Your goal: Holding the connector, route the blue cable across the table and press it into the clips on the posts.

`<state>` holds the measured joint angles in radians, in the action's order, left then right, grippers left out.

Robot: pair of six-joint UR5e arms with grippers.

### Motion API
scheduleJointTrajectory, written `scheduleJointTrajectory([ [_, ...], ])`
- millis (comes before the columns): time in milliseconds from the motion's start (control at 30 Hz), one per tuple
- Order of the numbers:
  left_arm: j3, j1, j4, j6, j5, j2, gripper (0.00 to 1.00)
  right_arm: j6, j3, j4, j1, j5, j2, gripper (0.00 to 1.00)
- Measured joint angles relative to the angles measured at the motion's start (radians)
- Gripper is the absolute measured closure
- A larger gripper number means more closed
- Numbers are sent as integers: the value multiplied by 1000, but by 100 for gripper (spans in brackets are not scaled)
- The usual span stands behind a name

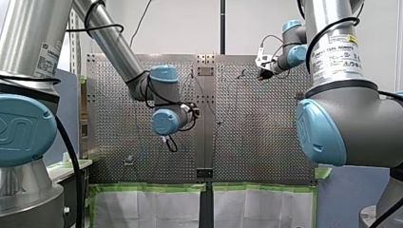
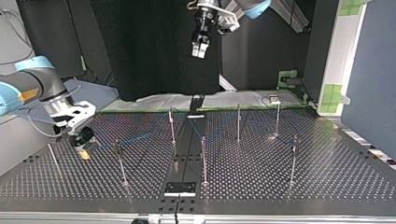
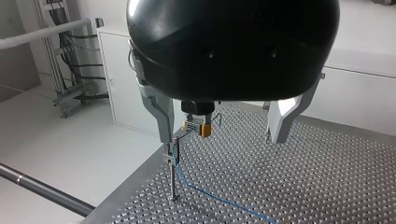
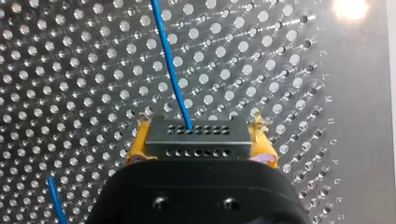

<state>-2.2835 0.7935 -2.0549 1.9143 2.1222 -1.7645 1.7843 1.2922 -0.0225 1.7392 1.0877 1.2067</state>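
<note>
Right gripper (image 4: 200,125): low over the desk (image 2: 327,177) at the top view's left, its yellow pads clamped on the two ends of the connector (image 4: 196,140).
Connector: a grey block with two rows of small holes, held clear of the perforated surface (seen best in the right wrist view).
Blue cable (image 4: 169,65): leaves the connector's face and runs off over the holes. In the top view it trails faintly from the right gripper toward the middle posts (image 2: 172,126).
Left gripper (image 3: 220,140): hangs high above the far middle of the desk in the top view, metal fingers spread wide with nothing between them.
Posts: thin upright rods, spread well apart across the desk.
End post (image 3: 173,177): stands just beside the connector. The cable drops past its clip (image 3: 169,157), and whether it is seated there cannot be told.
</note>
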Motion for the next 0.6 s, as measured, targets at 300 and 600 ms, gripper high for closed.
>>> scheduleJointTrajectory([
  [300, -54, 0, 54, 0, 0, 0, 0, 0, 0, 1, 0, -1, 0, 100],
  [600, -56, 0, 56, 0, 0, 0, 0, 0, 0, 1, 0, -2, 0, 100],
])
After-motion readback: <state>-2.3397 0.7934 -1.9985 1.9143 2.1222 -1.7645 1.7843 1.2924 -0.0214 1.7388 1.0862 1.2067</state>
